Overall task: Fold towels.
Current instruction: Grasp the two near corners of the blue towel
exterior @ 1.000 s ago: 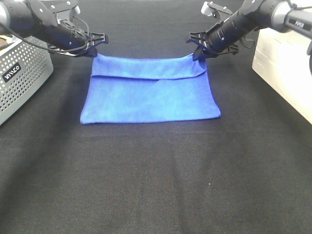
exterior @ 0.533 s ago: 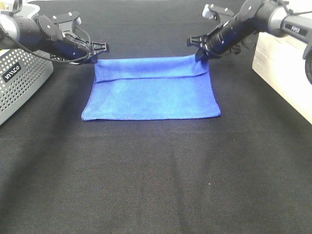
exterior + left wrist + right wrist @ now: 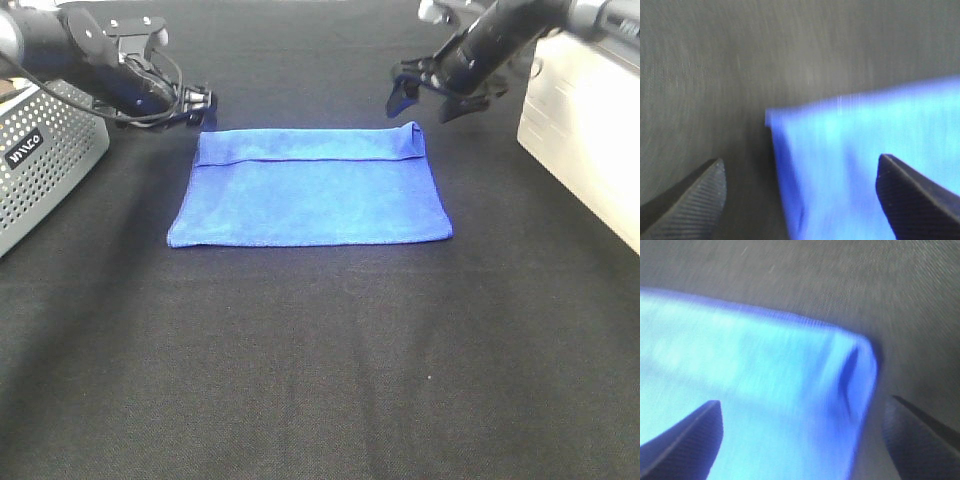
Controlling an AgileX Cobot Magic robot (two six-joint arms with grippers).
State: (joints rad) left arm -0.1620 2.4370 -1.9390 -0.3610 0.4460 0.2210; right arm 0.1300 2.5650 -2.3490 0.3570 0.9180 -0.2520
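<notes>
Both arms have just let go. A second ago each one had a far corner of the towel pinched and stretched between them; now the cloth lies flat on the black table by itself, and the two grippers have lifted clear of it. The narrow flap along the towel's far edge has settled down, with a small pucker at the corner on the right arm's side. To my eye that means this fold is laid and released, though it is only a thin strip turned over, so I'd judge most of the folding is still ahead.

The left gripper hangs just beyond the towel's far corner on its own side, jaws spread wide with nothing between them; its wrist camera looks down past both fingertips at that corner lying free. The right gripper is raised above and just behind the other far corner, also wide open and empty, its arm angling back towards the white box well off to that side of the towel. The grey basket sits off the towel's opposite side
</notes>
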